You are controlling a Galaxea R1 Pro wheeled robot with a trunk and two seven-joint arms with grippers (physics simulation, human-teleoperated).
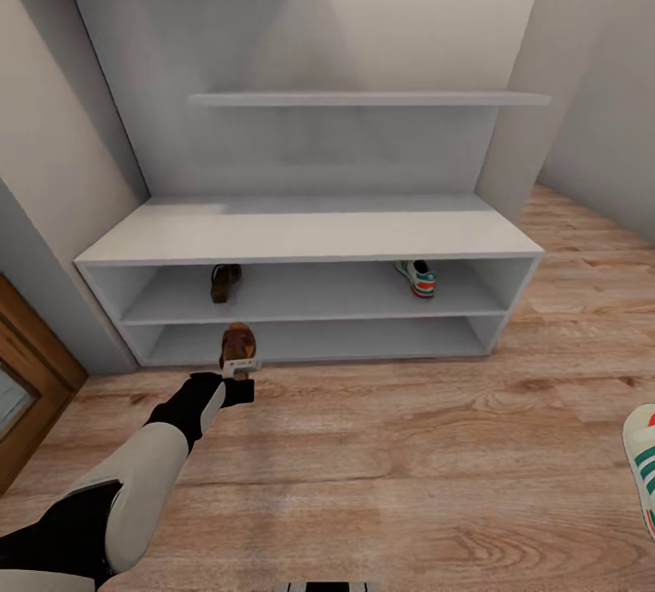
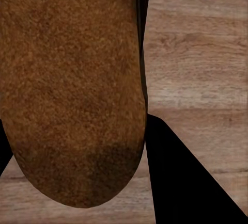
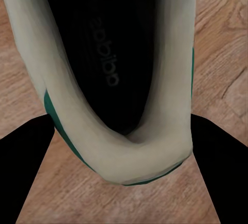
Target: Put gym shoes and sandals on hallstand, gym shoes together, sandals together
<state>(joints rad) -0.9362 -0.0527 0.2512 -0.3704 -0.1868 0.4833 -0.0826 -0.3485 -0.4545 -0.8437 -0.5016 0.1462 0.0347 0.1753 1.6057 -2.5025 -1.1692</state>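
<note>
My left gripper [image 1: 241, 365] is shut on a dark brown sandal [image 1: 238, 337], held just in front of the hallstand's [image 1: 300, 233] bottom tier. In the left wrist view that sandal's suede sole [image 2: 72, 90] sits between the dark fingers [image 2: 181, 182]. The other sandal [image 1: 226, 281] rests at the left of the middle shelf. A white gym shoe [image 1: 417, 276] with green stripes lies at the right of the same shelf. A second gym shoe [image 1: 642, 465] shows at the right edge, above the corridor floor [image 1: 409, 446]. My right gripper [image 3: 121, 126] is shut on its heel [image 3: 119, 146].
Two stepped upper shelves [image 1: 364, 98] hang on the grey back panel. A wall closes in on the left side of the unit. A wooden door frame [image 1: 27, 374] stands at the left. Open floor lies in front of the rack.
</note>
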